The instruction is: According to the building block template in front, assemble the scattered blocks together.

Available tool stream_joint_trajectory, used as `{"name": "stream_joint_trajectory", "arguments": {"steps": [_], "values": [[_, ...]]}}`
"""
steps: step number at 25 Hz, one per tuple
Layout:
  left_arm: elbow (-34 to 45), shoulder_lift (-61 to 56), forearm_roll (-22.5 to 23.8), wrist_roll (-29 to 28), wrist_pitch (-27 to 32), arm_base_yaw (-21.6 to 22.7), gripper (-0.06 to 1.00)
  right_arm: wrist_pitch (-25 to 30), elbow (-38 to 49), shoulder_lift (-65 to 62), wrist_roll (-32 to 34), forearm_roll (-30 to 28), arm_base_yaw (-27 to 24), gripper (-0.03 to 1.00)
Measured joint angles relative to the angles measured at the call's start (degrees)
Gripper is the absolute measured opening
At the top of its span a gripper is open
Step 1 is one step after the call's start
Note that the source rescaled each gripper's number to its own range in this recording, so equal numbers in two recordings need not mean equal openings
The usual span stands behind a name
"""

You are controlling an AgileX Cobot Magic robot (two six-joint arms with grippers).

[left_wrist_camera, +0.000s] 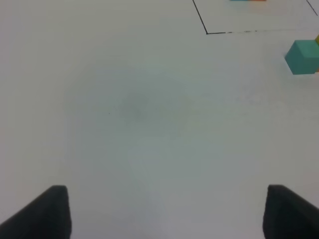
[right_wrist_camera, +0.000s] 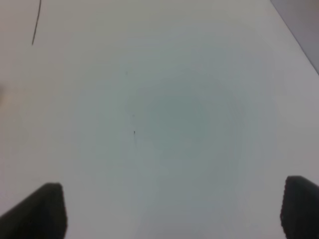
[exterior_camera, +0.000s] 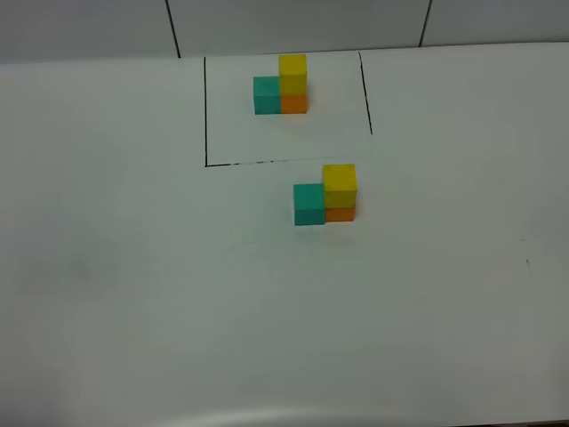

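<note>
The building block template (exterior_camera: 281, 85) stands inside the thin black rectangle (exterior_camera: 206, 116) at the back of the table: teal beside orange, yellow on top of the orange. In front of it the scattered blocks stand joined the same way: teal cube (exterior_camera: 309, 205), orange cube (exterior_camera: 340, 213) and yellow cube (exterior_camera: 340, 181) on the orange. The left wrist view catches the teal cube (left_wrist_camera: 303, 57) far off. My left gripper (left_wrist_camera: 167, 214) is open over bare table, nothing between its fingers. My right gripper (right_wrist_camera: 172, 214) is open too, also over bare table. Neither arm shows in the exterior high view.
The white table (exterior_camera: 133, 285) spreads wide to the left, right and front of the cubes. A grey wall with dark seams (exterior_camera: 173, 27) runs behind the table's back edge. The rectangle's corner line (left_wrist_camera: 207, 33) shows in the left wrist view.
</note>
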Motion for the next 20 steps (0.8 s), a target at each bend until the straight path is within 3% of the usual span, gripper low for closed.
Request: {"name": "stream_joint_trajectory", "arguments": {"steps": [20], "values": [[0.00, 0.00, 0.00, 0.00, 0.00, 0.00, 0.66, 0.00, 0.00, 0.00, -0.19, 0.06, 0.00, 0.97]]}}
